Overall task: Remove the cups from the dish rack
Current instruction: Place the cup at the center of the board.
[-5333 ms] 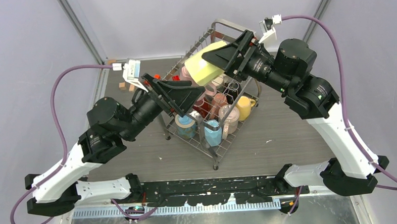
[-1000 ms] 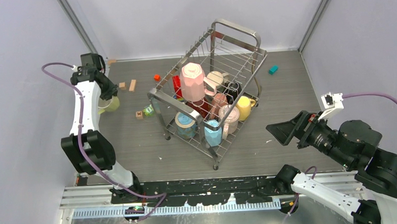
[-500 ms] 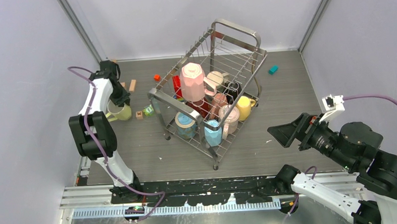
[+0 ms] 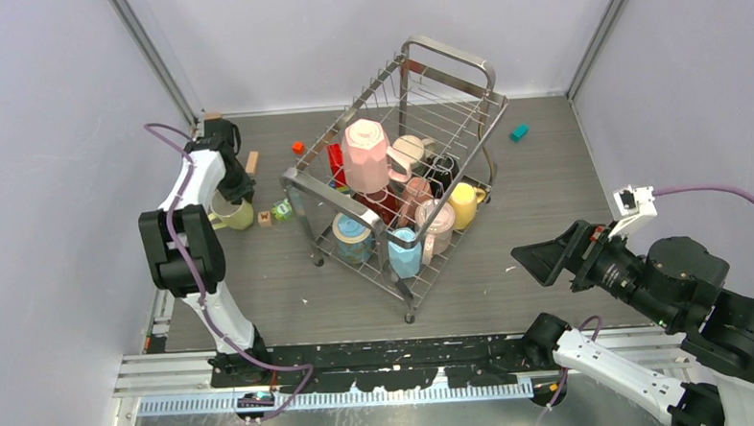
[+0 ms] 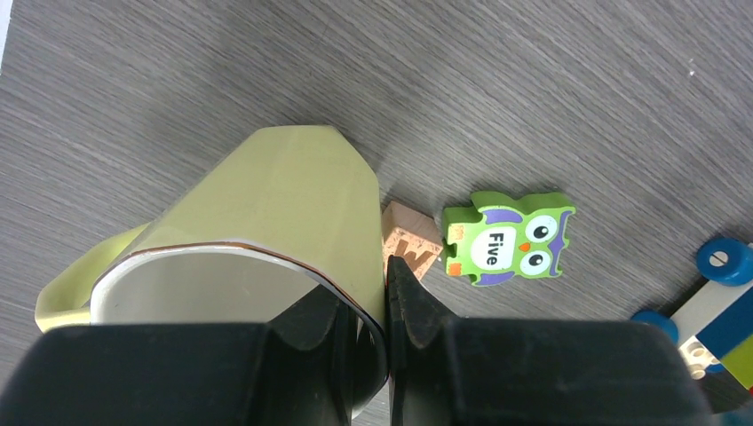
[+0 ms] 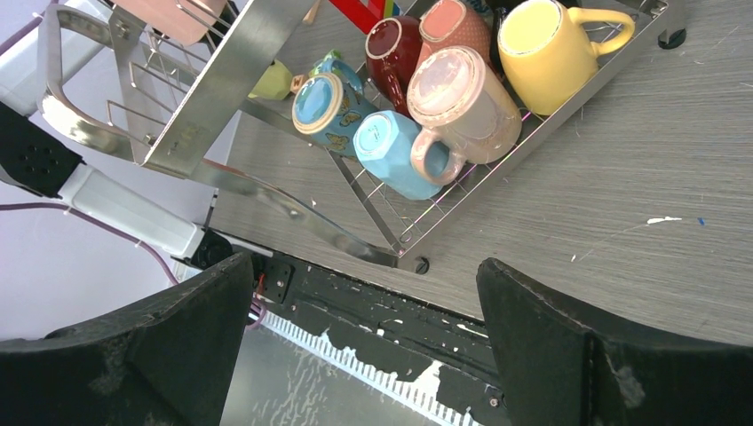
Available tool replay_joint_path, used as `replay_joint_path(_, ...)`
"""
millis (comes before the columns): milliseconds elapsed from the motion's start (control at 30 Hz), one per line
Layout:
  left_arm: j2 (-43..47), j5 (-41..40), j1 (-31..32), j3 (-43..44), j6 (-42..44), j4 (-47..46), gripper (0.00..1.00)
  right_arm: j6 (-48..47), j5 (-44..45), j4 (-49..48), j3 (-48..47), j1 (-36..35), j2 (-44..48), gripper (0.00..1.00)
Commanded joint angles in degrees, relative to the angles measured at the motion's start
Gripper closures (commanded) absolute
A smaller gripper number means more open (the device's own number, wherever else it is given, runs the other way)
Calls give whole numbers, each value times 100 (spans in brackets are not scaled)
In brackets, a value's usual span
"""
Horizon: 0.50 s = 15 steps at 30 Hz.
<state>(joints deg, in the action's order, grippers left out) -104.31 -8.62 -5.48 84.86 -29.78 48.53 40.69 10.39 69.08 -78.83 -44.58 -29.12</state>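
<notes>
Still clenched on the rim of the yellow-green mug (image 5: 284,204), the left tool (image 5: 384,293) has lowered it to the counter (image 5: 533,106), nearly unloaded; the right tool (image 6: 364,346) gapes idle.

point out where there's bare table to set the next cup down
Widest bare patch: right of the rack, from the teal block down to the right end effector. Also bare: the near strip between rack and black rail. Crowded: left of the rack, where the green mug in the left end effector is among toy blocks.
</notes>
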Motion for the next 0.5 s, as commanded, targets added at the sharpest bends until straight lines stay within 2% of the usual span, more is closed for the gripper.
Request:
replay_joint_path(0,-37,-214,1,113,135,-262,94,1,-1,-52,19,-16,-11,0)
replay_joint_path(300,-137,-214,3,201,229,-198,89,-50,-55,-11,23,-15,-132,0)
replay_joint_path(400,-131,-239,4,246,252,-125,81,-83,-62,37,-6,-14,-186,0)
replay_joint_path(467,-68,-253,3,271,263,-99,71,-100,-70,68,-26,-16,-199,0)
